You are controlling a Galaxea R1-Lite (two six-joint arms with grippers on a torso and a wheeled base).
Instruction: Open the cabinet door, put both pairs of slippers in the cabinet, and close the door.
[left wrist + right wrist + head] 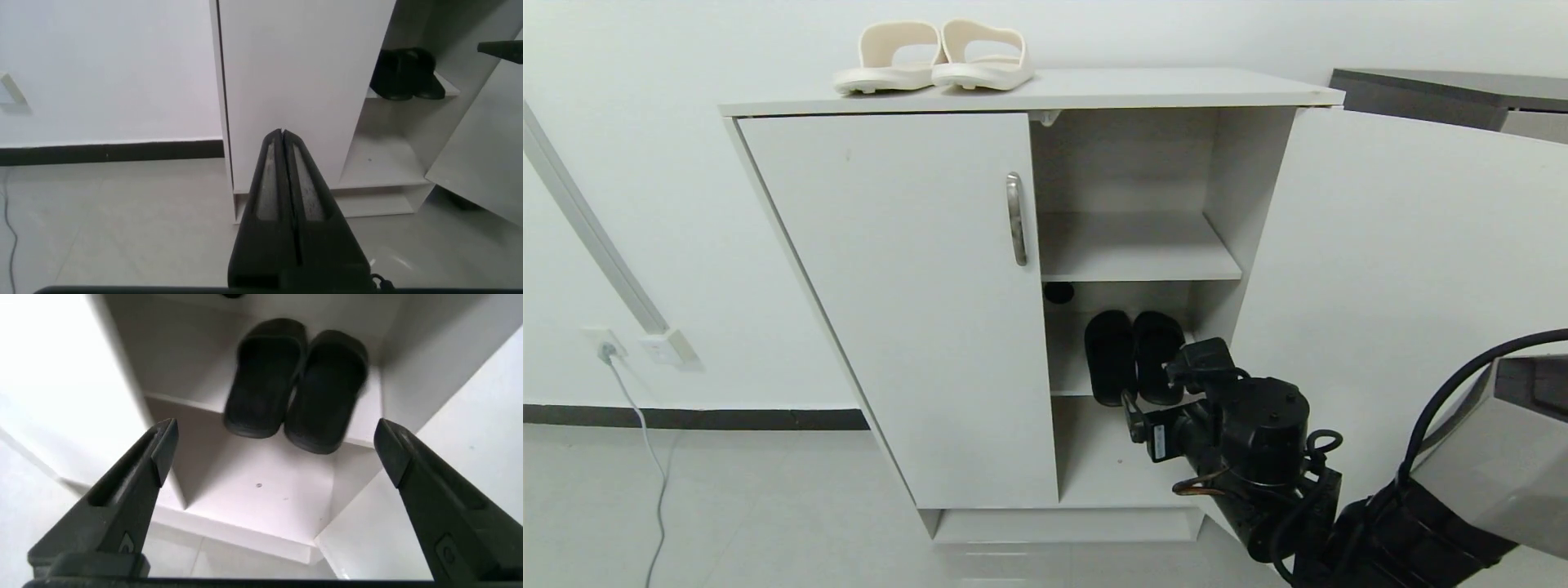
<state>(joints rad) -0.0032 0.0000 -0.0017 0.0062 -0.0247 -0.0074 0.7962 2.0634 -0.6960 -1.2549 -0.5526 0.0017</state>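
**Black pair shelved, cream pair on top, right door open**

- Cabinet [1176, 86]: white, two doors. Right door [1405, 269] swung wide open. Left door [890, 302] shut, with an upright metal handle [1015, 219] at its inner edge.
- Black slippers [1134, 355]: inside the open right half, on the middle shelf [204, 408]. They lie side by side, touching, at the shelf's front edge. Matte, open-toed slides.
- Cream slippers [935, 57]: on the cabinet top, toward its left, side by side and touching, soles down.
- Right gripper [275, 433]: fingers spread wide and holding nothing. It sits in front of the open half, just below and in front of the black pair.
- Left gripper [282, 139]: fingers pressed together and empty. It is low, well back from the cabinet, and points toward the cabinet's foot.

Hard to make out:
- The right arm covers the near end of one black slipper in the head view.
- The left half of the interior is hidden behind the shut door.
- A dark round thing [1058, 291] under the upper shelf [1135, 245]; cannot tell what it is.

Around:
- A socket [602, 339] on the wall to the left, with a cable [645, 441] trailing to the floor.
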